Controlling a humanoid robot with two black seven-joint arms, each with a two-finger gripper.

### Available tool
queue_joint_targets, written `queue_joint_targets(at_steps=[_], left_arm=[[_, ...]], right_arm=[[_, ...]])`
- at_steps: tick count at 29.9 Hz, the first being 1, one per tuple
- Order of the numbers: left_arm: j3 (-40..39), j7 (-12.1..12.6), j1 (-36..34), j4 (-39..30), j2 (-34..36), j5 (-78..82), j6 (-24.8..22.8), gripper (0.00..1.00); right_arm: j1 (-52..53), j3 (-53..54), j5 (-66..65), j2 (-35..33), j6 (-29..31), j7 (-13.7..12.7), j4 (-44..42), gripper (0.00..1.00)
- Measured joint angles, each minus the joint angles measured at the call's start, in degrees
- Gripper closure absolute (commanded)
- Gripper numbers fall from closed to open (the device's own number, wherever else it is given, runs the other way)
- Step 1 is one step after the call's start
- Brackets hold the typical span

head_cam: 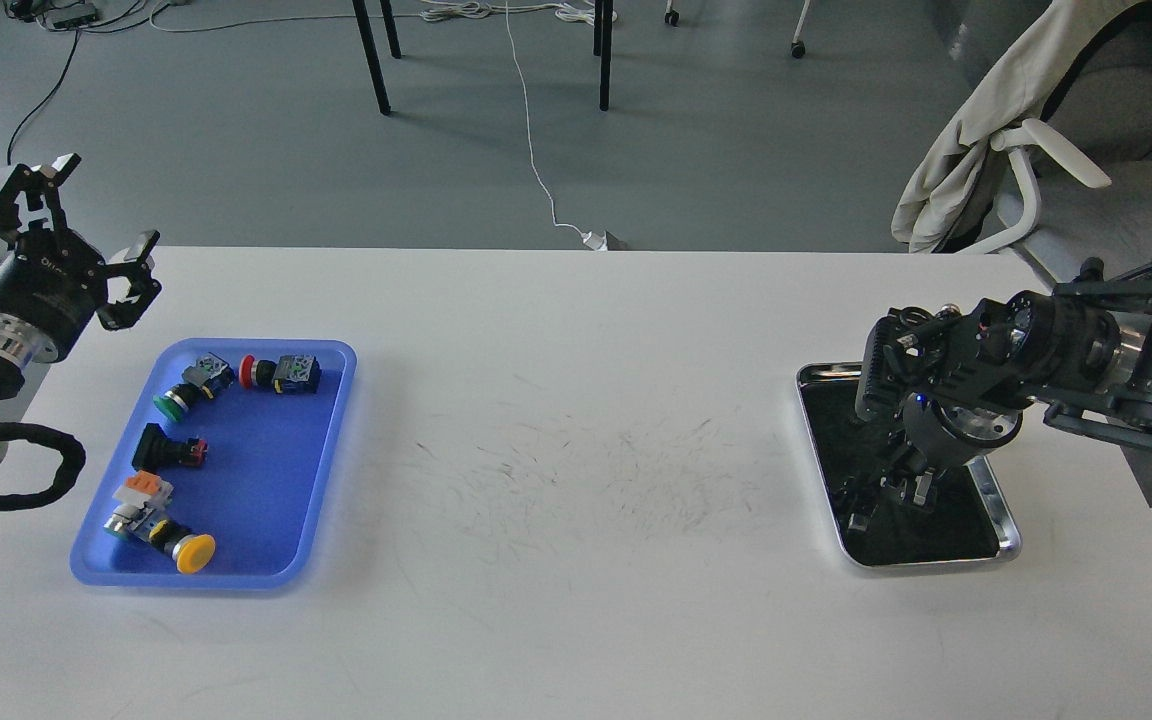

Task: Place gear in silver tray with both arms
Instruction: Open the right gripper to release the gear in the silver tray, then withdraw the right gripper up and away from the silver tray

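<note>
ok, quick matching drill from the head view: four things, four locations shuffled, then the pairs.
Things:
1. yellow push button
2. green push button
3. right hand
4. left hand

Places:
A. over the silver tray
B. near end of the blue tray
C. raised, off the table's left edge
D. far end of the blue tray

Pairs: 1-B, 2-D, 3-A, 4-C
</note>
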Motion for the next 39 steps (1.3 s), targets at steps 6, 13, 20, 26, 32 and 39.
queue_joint_targets(at_steps=[6,13,20,26,32,39], left_arm=[[0.1,0.0,0.1,0.0,0.3,0.0,0.0,0.01],[0.1,0.0,1.0,-0.3,0.5,0.2,0.0,0.01],[0.0,0.0,1.4,-0.7,0.6,0.2,0.0,0.01],[0.1,0.0,1.4,-1.4,1.4,0.2,0.0,0.01],[0.2,0.0,0.2,-1.5,0.6,-0.1,0.0,0.01],[0.7,0.0,-1.8,-0.2,-1.2,-0.2,0.0,0.01]], right_arm=[[-0.2,4.4,0.8,-0.8,0.0,0.0,-0.2,0.33],[-0.2,12.3,5.5,-4.4,0.4,0.0,-0.5,0.19],[-0.1,20.5,17.7,-8.3,0.6,0.0,-1.7,0.07],[-0.4,23.8,35.2,-10.9,-0.3,0.0,-2.0,0.06],[-3.1,26.7,52.4,-12.6,-8.0,0.0,-4.8,0.01],[-7.4,27.7,76.7,-11.0,-16.0,0.0,-11.2,0.01]])
